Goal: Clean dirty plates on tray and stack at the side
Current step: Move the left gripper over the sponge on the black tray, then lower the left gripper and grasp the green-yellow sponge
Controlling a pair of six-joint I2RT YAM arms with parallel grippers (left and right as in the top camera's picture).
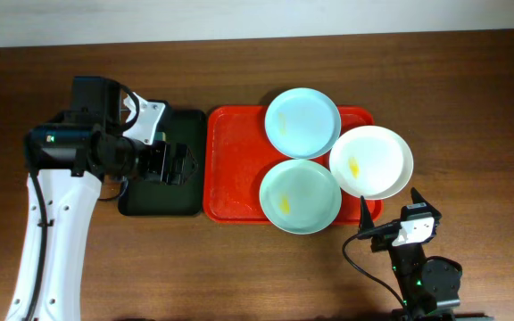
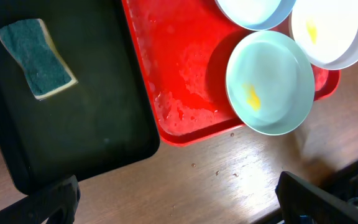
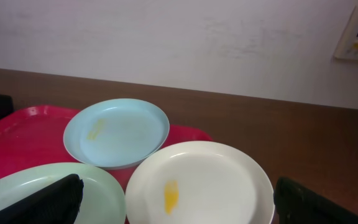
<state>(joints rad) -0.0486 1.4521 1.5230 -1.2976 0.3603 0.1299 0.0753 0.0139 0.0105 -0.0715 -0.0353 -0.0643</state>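
The red tray (image 1: 230,160) holds three plates, each with a yellow smear. A pale blue plate (image 1: 302,122) is at the back, a mint plate (image 1: 300,196) at the front, and a white plate (image 1: 371,161) overhangs the tray's right edge. My left gripper (image 1: 178,165) hovers open and empty above the black tray, left of the red tray (image 2: 179,74). My right gripper (image 1: 391,207) stands open and empty at the front right, facing the white plate (image 3: 201,183), with the mint plate (image 3: 101,196) and the blue plate (image 3: 117,132) beyond.
A green-topped sponge (image 2: 36,57) lies on the black tray (image 2: 92,124), which sits directly left of the red tray. Water droplets and suds wet the red tray's left half. Bare wooden tabletop (image 1: 471,107) lies to the right and front.
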